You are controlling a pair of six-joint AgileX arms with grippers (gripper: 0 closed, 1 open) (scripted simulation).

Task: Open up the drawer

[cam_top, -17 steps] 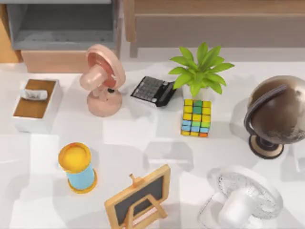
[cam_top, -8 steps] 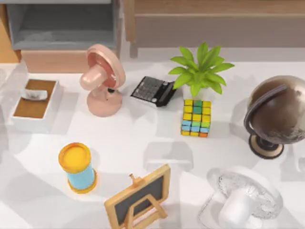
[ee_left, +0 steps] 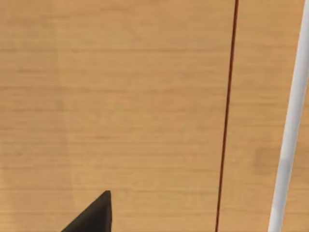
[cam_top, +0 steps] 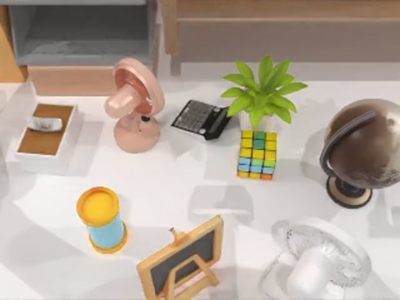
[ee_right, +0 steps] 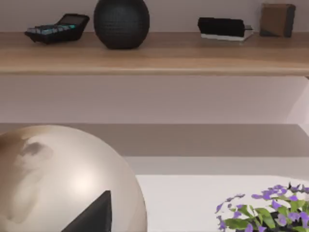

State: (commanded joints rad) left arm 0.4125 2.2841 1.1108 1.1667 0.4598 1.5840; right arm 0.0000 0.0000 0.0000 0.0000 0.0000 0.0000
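The drawer (cam_top: 84,56) is not open yet; gripper states cannot be told; next, bring the left gripper to the handle and pull the drawer open.

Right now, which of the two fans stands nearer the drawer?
The pink fan, right beside the drawer front at the top view's upper left. The white fan sits at the lower right.

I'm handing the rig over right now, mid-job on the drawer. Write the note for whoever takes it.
Left gripper: facing a pale wood surface at close range in its wrist view.
Right gripper: idle beside the globe at the table's right.
The space at top left, behind the pink fan, is an open shelf compartment with a grey floor, not a pulled-out drawer.
Done: nothing opened yet.
Left: grasp the handle and pull the drawer open.
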